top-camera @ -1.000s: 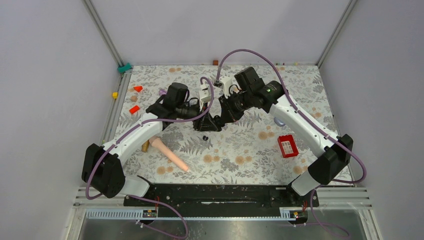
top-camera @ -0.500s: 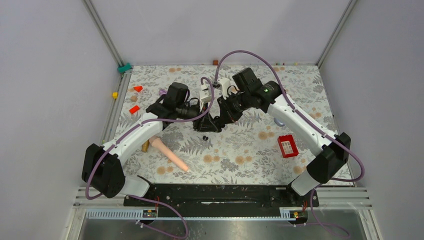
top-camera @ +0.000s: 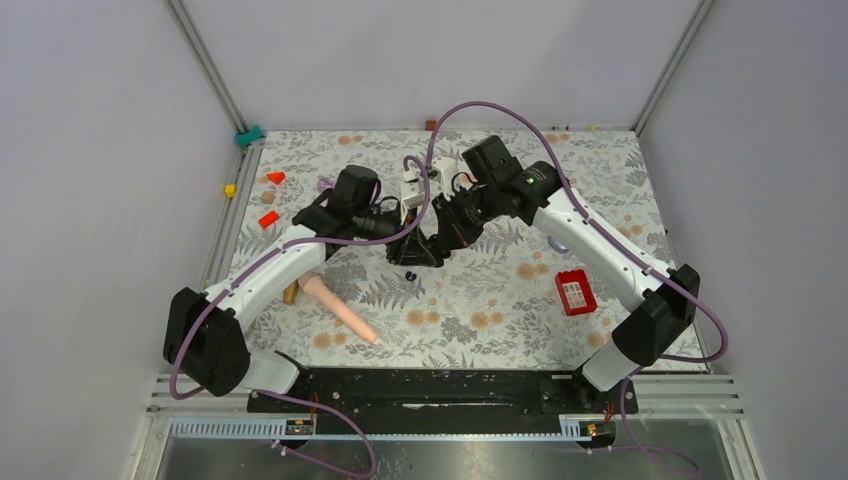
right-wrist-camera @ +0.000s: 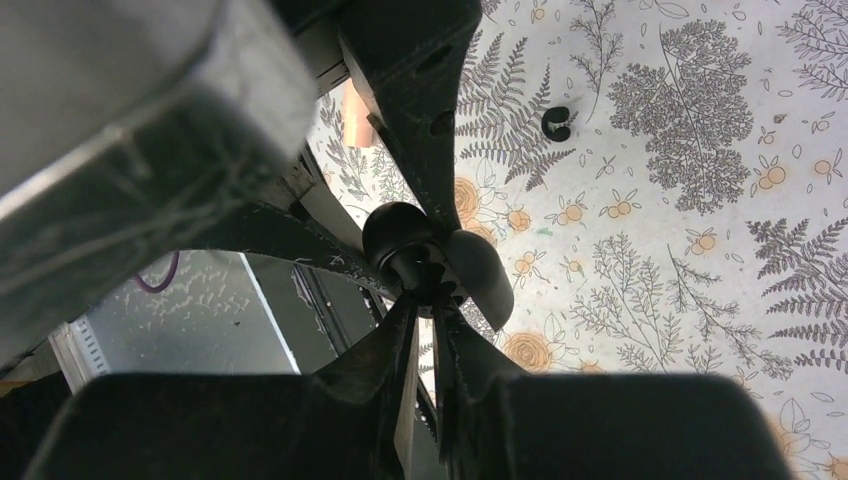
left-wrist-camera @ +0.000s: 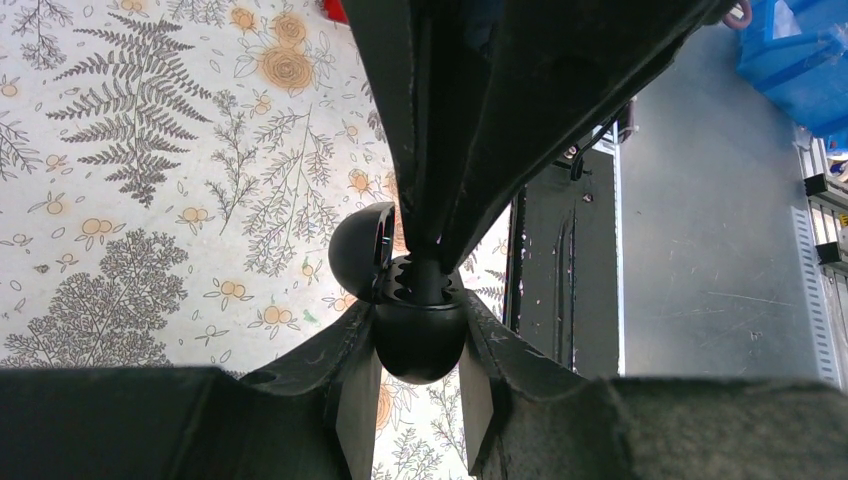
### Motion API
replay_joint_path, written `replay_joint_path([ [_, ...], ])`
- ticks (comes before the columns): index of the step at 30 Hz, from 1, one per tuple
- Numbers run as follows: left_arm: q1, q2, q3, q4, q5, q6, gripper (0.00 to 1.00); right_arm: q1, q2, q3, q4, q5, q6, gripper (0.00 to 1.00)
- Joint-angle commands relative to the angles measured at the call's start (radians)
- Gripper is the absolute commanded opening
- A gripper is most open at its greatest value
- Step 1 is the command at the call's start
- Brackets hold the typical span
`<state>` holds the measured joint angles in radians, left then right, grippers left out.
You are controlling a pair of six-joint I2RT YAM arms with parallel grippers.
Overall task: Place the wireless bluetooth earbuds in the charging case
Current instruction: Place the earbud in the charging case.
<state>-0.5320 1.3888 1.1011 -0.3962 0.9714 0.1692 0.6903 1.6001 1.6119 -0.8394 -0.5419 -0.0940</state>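
The charging case is a small round black shell with its lid hinged open, and my left gripper is shut on its body above the flowered mat. In the top view both grippers meet mid-table, left gripper and right gripper. My right gripper is shut on a small black earbud, held at the case's open mouth; the bud is mostly hidden by the fingertips. A second black earbud lies loose on the mat, just in front of the grippers.
A red box sits on the right of the mat and a long beige peg on the left. Small red blocks and a yellow one lie near the left edge. A black rail runs along the near side.
The right arm has edged slightly left, toward the case. The left arm and the loose earbud have stayed put.
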Motion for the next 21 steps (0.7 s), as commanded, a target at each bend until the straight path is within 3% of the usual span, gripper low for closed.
replay_joint_path([
  [1, -0.008, -0.037, 0.052, 0.025, 0.036, 0.03, 0.02, 0.014, -0.031, 0.067, -0.036, -0.048, -0.05, 0.19],
  [8, -0.006, -0.055, 0.059, 0.009, 0.043, 0.041, 0.06, 0.014, -0.104, 0.058, -0.06, -0.052, -0.119, 0.44],
  [13, -0.006, -0.068, 0.069, -0.023, 0.051, 0.064, 0.07, 0.013, -0.119, 0.071, -0.101, -0.091, -0.157, 0.47],
  [15, -0.004, -0.072, 0.074, -0.035, 0.064, 0.075, 0.07, 0.013, -0.133, 0.068, -0.099, -0.101, -0.17, 0.44],
  [21, -0.002, -0.072, 0.09, -0.065, 0.107, 0.093, 0.08, 0.013, -0.135, 0.018, -0.017, -0.176, -0.141, 0.2],
])
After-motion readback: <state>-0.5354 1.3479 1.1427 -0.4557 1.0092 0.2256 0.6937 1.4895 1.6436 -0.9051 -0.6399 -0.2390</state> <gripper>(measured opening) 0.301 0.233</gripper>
